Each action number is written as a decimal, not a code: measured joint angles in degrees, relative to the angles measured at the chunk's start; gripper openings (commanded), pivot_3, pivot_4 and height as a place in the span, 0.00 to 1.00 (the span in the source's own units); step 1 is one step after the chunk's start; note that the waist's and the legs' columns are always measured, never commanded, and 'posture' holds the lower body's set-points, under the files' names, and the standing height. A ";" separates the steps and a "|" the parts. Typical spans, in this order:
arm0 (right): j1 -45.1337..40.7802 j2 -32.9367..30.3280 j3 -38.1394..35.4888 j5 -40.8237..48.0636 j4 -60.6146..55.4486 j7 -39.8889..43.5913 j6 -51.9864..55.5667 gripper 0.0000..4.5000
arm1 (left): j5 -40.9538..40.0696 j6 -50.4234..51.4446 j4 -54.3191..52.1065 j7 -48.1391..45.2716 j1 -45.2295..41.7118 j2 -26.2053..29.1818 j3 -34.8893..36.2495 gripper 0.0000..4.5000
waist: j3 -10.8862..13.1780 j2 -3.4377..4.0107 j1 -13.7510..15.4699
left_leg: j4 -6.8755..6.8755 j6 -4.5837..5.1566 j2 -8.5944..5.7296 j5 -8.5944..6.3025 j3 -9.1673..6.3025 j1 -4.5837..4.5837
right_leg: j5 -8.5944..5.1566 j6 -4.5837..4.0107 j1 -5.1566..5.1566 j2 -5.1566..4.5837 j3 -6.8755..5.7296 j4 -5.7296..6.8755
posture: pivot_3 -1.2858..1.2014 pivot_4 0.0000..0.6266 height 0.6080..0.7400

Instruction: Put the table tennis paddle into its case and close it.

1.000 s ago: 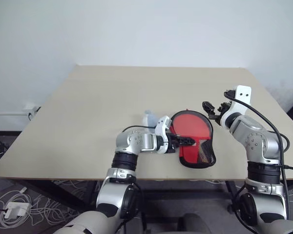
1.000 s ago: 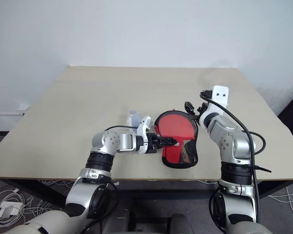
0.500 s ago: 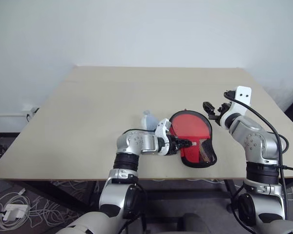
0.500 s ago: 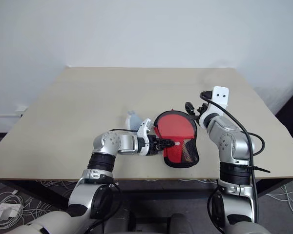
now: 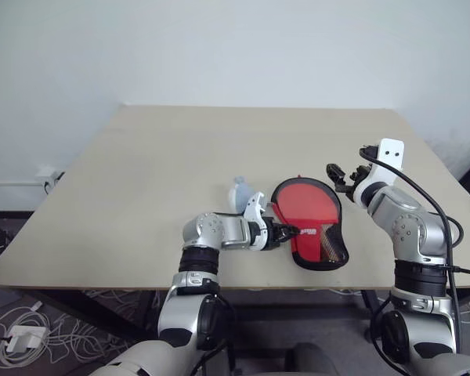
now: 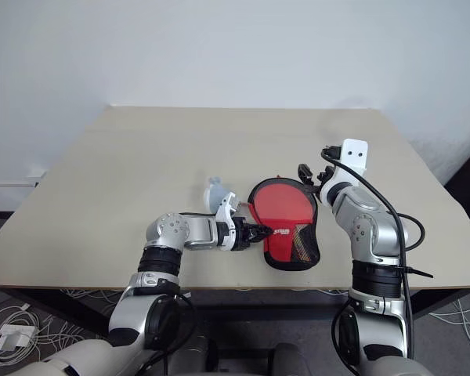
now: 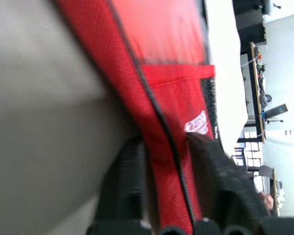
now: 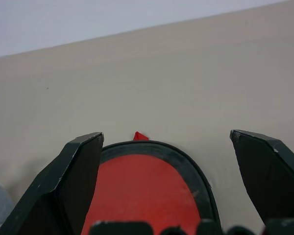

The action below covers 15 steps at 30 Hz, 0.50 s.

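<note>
The case (image 5: 309, 207) lies flat on the table near its front edge, red side up, with black zip edging. Through its mesh panel a light-brown handle (image 5: 327, 244) of the table tennis paddle shows; the paddle's red blade shows through the clear window. My left gripper (image 5: 288, 232) comes in from the left and is shut on the case's left edge. In the left wrist view, the red fabric (image 7: 161, 73) with its black piping runs between the two fingers (image 7: 130, 186). My right gripper (image 5: 338, 176) hangs open well above the case's far right rim (image 8: 147, 186).
A small pale grey-blue wad (image 5: 239, 190) lies just behind the left wrist, left of the case. The tan table (image 5: 157, 172) stretches bare to the back and left. Its front edge runs close under the case. Cables lie on the floor (image 5: 23, 329).
My left gripper's fingers have gone from wide apart to shut on the case's left edge, with a slight roll of the wrist. The right arm has kept still.
</note>
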 measured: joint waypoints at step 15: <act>0.00 1.44 -0.19 0.00 -0.21 -0.46 -0.09 1.00 | -5.53 13.28 -3.24 8.50 -0.09 -0.01 10.64 0.01 | 0.01 0.00 -0.04 | -0.06 0.00 -0.01 0.00 -0.03 -0.01 | 0.06 0.12 0.01 0.01 0.02 0.00 | 0.52 0.00 1.00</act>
